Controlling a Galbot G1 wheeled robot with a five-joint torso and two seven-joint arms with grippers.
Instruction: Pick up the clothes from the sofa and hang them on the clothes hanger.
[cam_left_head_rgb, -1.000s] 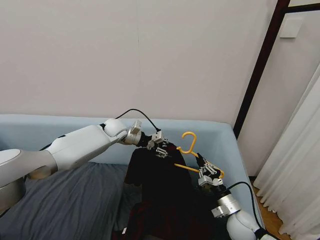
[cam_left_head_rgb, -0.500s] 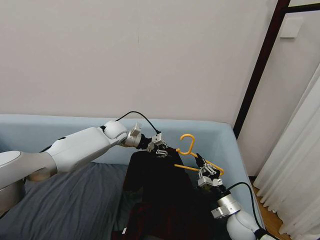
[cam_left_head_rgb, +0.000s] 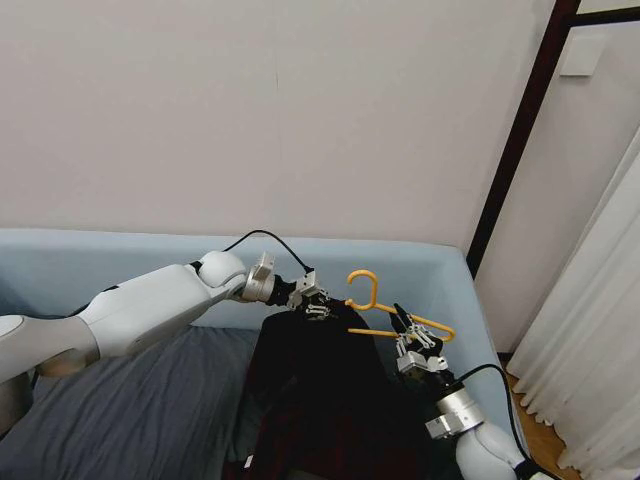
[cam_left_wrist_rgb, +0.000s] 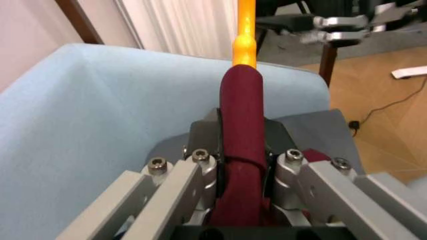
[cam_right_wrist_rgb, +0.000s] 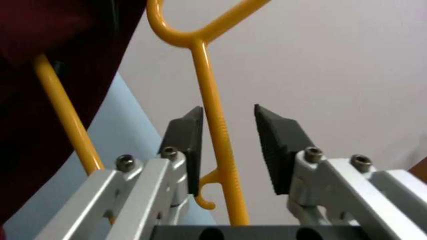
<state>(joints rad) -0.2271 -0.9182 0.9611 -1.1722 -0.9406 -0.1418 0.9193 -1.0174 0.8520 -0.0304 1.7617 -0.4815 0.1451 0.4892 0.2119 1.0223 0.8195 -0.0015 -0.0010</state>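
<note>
Jaws: left gripper (cam_left_head_rgb: 318, 303) pinches maroon garment (cam_left_head_rgb: 320, 390) over yellow hanger (cam_right_wrist_rgb: 209, 95); right gripper (cam_left_head_rgb: 412, 342) spread.

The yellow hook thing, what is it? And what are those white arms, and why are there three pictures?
The yellow thing is a clothes hanger. The white arms belong to a robot on wheels. One picture comes from a camera on its head; the other two come from small cameras on its wrists, looking along the fingers. A grey blanket lies on the light blue sofa. The left gripper has its fingers shut on a dark red garment, where the cloth wraps over one arm of the hanger. The right gripper has its fingers open, one on each side of the hanger's bar, not touching it.
</note>
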